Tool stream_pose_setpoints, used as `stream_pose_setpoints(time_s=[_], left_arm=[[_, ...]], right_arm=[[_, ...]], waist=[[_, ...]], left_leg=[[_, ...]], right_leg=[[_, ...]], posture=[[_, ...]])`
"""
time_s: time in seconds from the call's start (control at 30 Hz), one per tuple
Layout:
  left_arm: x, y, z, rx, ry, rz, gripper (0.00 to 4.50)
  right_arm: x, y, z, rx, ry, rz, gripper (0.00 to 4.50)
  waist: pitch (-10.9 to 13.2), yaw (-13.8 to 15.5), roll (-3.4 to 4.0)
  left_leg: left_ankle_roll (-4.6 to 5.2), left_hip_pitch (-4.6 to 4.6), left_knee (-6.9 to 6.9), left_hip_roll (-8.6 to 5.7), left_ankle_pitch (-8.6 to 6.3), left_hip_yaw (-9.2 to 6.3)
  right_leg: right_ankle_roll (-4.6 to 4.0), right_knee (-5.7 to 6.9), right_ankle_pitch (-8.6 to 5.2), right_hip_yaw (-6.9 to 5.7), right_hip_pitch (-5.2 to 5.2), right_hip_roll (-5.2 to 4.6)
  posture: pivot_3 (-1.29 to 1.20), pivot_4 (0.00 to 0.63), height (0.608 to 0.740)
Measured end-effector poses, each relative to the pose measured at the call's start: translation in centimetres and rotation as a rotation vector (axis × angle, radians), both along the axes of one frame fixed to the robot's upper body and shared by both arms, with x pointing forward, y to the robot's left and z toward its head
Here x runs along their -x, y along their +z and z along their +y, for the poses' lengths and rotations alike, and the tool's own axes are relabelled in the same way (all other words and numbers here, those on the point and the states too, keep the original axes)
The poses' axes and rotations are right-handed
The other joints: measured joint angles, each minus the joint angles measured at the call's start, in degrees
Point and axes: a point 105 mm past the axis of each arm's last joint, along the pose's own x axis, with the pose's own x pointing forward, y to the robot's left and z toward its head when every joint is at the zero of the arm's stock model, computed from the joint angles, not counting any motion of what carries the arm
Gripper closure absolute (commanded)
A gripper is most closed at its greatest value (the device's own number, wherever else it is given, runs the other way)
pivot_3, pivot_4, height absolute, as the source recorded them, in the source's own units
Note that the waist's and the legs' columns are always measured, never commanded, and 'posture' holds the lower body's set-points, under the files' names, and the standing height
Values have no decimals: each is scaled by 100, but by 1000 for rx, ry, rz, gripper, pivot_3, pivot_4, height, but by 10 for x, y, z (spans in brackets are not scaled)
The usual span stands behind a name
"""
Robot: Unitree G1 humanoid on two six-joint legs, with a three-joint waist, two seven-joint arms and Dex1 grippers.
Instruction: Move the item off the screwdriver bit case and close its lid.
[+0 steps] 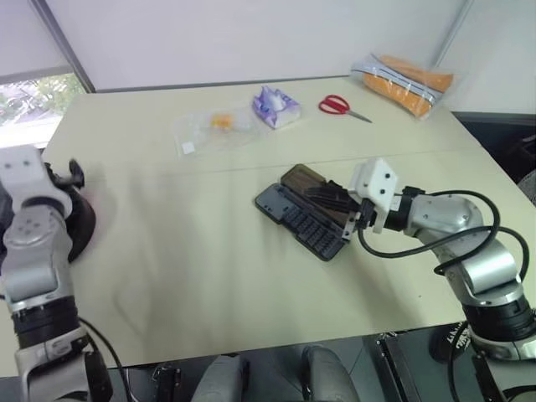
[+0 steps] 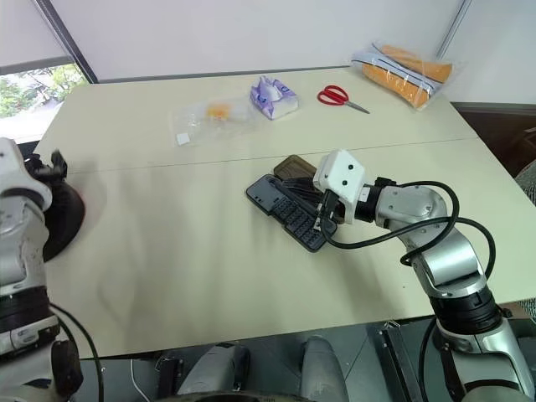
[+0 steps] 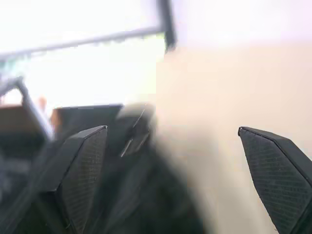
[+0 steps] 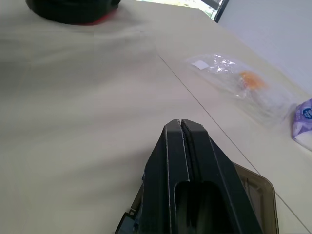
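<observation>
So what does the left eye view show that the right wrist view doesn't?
Left eye view's extras: the red scissors, the orange packet and the rows of bits. Right wrist view's extra: the right end effector, tips pressed shut, up close. Both share the black helmet, the clear bag, the purple tissue pack and the brown lid.
</observation>
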Motion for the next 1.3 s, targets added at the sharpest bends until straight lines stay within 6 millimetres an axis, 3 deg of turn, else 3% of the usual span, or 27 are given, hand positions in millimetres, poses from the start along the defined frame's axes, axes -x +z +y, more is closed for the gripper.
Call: stream_pose_setpoints(time_s=[0.1, 0.23, 0.4, 0.47, 0.53, 0.73, 0.9, 1.07, 1.3], left_arm=[[-9, 18, -27, -6, -61, -61, 42], [-24, 22, -68, 1, -246, -59, 42], [-34, 17, -152, -29, -720, 4, 42], [-26, 9, -178, -40, -910, 54, 0], [-18, -2, -194, -26, -1047, 98, 0], [-8, -26, -196, 9, -1197, 213, 0], [-10, -39, -197, 21, -1238, 271, 0], [-10, -39, -202, 19, -1250, 259, 0], [-10, -46, -204, 32, -1234, 272, 0]], right_arm=[[0, -1, 0, 0, -2, 1, 4500], [0, -1, -1, 2, -10, -3, 4500], [-25, 2, -19, 23, -193, -61, 4500], [-42, 8, -35, -5, -326, -81, 3981], [-52, 9, -55, -18, -448, -78, 3183], [-58, -7, -70, -32, -547, 33, 30], [-74, -25, -77, -41, -615, 130, 30], [-90, -49, -81, -50, -710, 263, 30], [-89, -67, -98, -23, -833, 364, 30]], waist=[[0, 0, 0], [0, -22, 0], [0, -19, 0], [0, -56, 1], [-1, -94, 3], [0, -166, 3], [-1, -150, 3], [-1, -163, 4], [-1, -163, 4]], left_leg=[[0, 0, 0, -1, 0, 0], [0, 0, 0, -2, 0, 3], [-1, -6, 5, -4, 1, 4], [-1, -7, 0, -3, 1, 6], [-1, -12, -4, -1, 1, 5], [-2, -23, -1, 0, 2, 7], [-2, -24, 2, -3, 2, 7], [-2, -26, 1, -2, 2, 6], [-3, -28, 1, -3, 2, 5]], right_leg=[[0, 0, 0, 0, 0, 1], [0, 0, 0, 1, -2, 1], [0, 0, 0, 1, -3, 0], [0, 1, 0, 2, -10, 0], [0, 1, 0, 2, -15, 1], [-1, 5, 0, 2, -28, 3], [-1, 5, 0, 4, -26, 2], [-1, 5, 1, 4, -29, 2], [-1, 5, 1, 4, -32, 1]], posture=[[0, 150, 740], [0, 150, 740], [0, 150, 740], [0, 150, 740], [0, 150, 740], [0, 150, 740], [0, 150, 740], [0, 150, 740], [0, 150, 740]])
